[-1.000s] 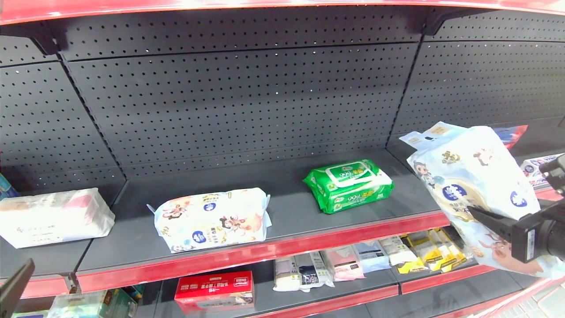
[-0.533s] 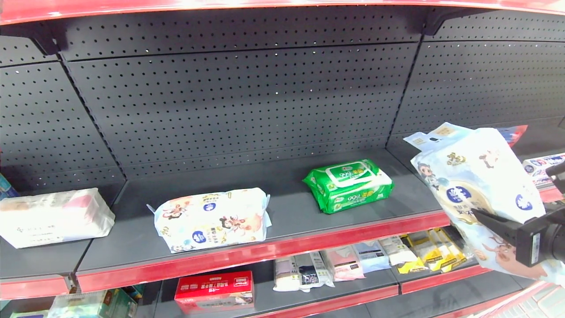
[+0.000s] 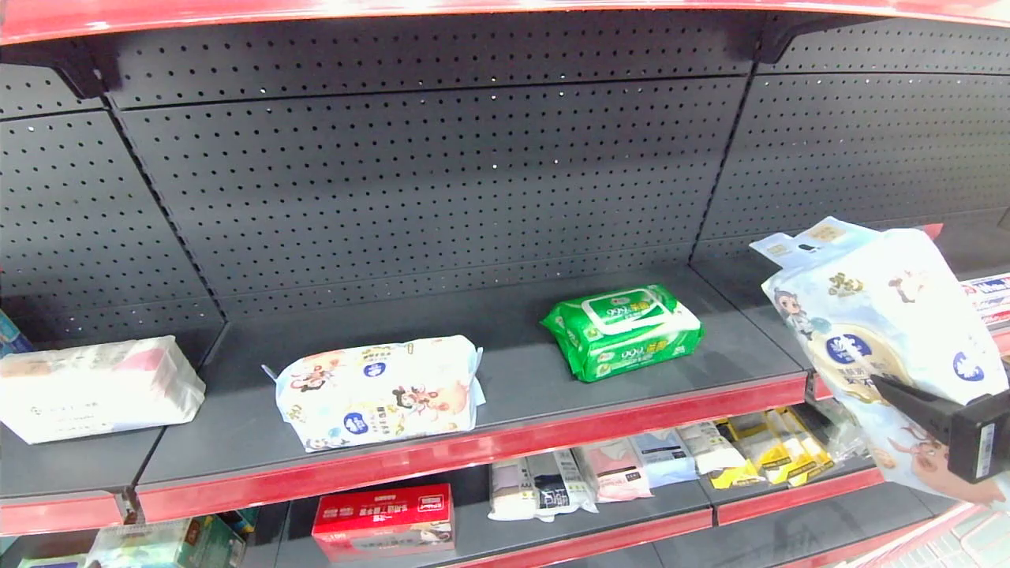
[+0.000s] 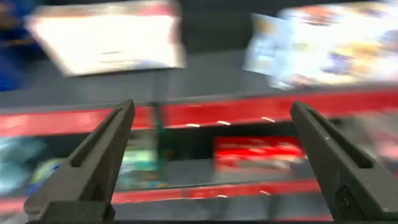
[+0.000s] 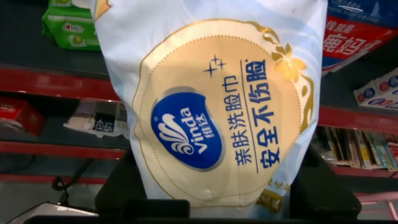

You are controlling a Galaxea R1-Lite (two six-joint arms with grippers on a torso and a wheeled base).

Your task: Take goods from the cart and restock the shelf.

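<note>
My right claw (image 5: 217, 193) is clenched on the pack of face towels (image 3: 876, 339), one finger on each side of its lower end. The pack hangs in the air at 3 o'clock from the green wipes pack (image 3: 623, 331), in front of the red front edge of the shelf (image 3: 505, 347), with its top leaning toward 11 o'clock. Its face is pale blue with small cartoon figures. In the middle is a cream oval rimmed in gold with a flower sprig, and on it a round blue logo with a white wave, blue characters beside it and a few small stars above.

My left claw (image 4: 211, 107) is released, fingers spread wide with nothing between them, facing the shelf's red edge.

The green wipes pack lies flat on the shelf and bears a white flap label with green lettering. At 8 o'clock from it lies a cartoon-printed pack (image 3: 379, 390) with two round blue logos. At 9 o'clock from that one is a plain white pack (image 3: 95, 386). On the lower shelf (image 3: 694, 497), a red box (image 3: 383, 521) with white lettering sits at 6 o'clock from the cartoon-printed pack, and a row of sachets (image 3: 615, 469) lies at 6 o'clock from the green one.
</note>
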